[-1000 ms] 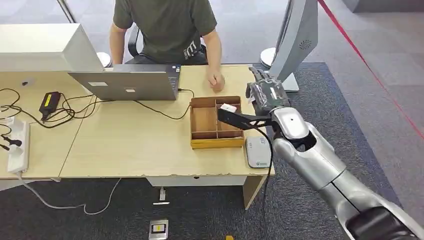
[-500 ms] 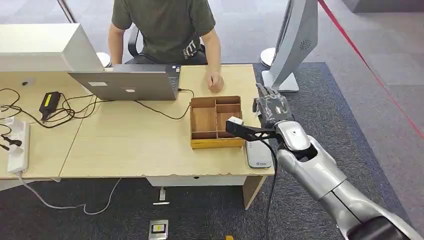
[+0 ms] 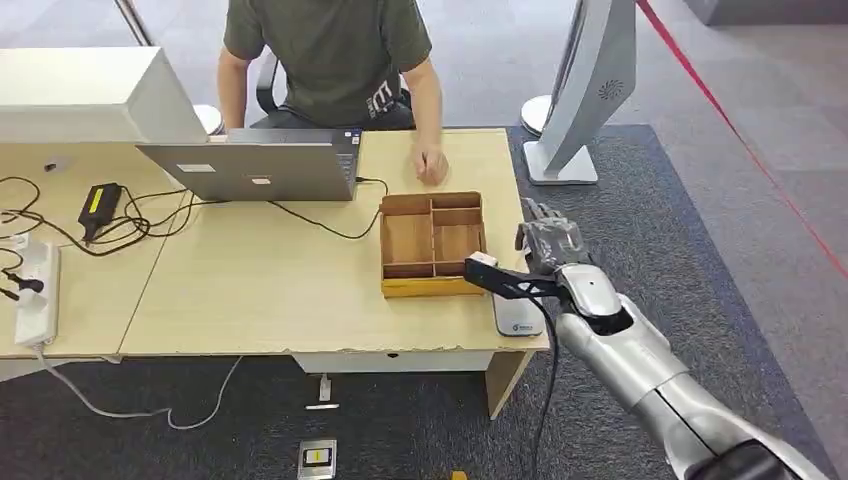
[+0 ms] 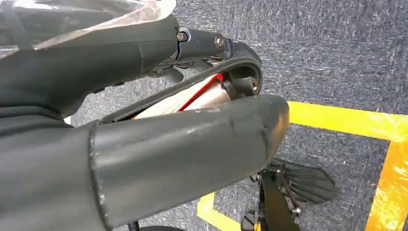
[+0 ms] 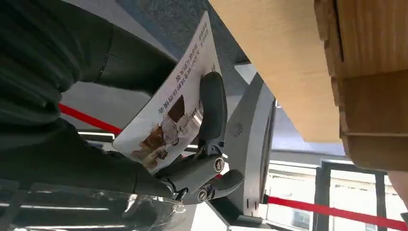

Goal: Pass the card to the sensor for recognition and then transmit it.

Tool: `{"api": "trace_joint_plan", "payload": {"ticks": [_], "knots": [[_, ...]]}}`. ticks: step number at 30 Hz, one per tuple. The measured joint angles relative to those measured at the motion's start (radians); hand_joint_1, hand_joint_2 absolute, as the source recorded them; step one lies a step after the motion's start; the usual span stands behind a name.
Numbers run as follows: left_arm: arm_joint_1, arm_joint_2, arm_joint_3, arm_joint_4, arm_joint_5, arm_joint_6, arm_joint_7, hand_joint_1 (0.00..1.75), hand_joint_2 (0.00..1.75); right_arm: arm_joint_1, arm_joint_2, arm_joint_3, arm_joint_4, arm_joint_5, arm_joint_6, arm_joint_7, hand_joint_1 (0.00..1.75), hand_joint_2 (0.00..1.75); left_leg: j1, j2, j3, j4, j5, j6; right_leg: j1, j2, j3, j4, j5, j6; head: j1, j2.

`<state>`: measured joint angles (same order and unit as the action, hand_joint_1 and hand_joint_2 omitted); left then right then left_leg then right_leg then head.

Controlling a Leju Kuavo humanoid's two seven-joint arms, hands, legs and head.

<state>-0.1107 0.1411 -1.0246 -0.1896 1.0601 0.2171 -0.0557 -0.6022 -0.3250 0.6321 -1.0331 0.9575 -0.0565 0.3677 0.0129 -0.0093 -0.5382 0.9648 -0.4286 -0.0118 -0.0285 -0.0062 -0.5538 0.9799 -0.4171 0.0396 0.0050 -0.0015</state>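
Note:
My right hand (image 3: 548, 243) hovers past the table's right edge, just beyond the white card sensor (image 3: 517, 315) that lies flat at the front right corner. In the right wrist view this hand (image 5: 67, 110) pinches a white printed card (image 5: 168, 115) between the thumb and a dark finger (image 5: 212, 103). The head view hides the card behind the hand. The arm's black bracket covers part of the sensor. My left hand (image 4: 144, 144) hangs over the carpet with fingers and thumb apart and nothing in it.
A wooden compartment box (image 3: 433, 243) stands just left of the sensor. A seated person rests a hand (image 3: 432, 165) on the table behind it. A laptop (image 3: 250, 168), cables and a power strip (image 3: 35, 290) lie to the left. A white stand (image 3: 585, 90) rises at the right.
My right hand has drawn back toward me and lower, from beside the box's far right corner to a spot over the sensor end of the table. The person's hand stayed put.

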Motion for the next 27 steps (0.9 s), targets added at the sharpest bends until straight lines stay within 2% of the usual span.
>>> {"api": "trace_joint_plan", "payload": {"ticks": [12,27], "knots": [[0.0,0.0,0.0,0.0,-0.008,0.002,0.002,0.0,0.0,0.043,0.003,-0.041,0.05,-0.026,-0.006,0.003,1.75,1.75,0.0,0.0,0.0,0.0,0.0,0.0,0.0,0.0,0.0,0.0,0.0,0.0,0.0,0.0],[0.0,0.0,0.0,0.002,-0.004,0.005,-0.006,0.0,0.0,0.073,0.015,-0.046,0.104,-0.006,0.006,-0.005,1.75,1.75,0.0,0.0,0.0,0.0,0.0,0.0,0.0,0.0,0.0,0.0,0.0,0.0,0.0,0.0]]}}
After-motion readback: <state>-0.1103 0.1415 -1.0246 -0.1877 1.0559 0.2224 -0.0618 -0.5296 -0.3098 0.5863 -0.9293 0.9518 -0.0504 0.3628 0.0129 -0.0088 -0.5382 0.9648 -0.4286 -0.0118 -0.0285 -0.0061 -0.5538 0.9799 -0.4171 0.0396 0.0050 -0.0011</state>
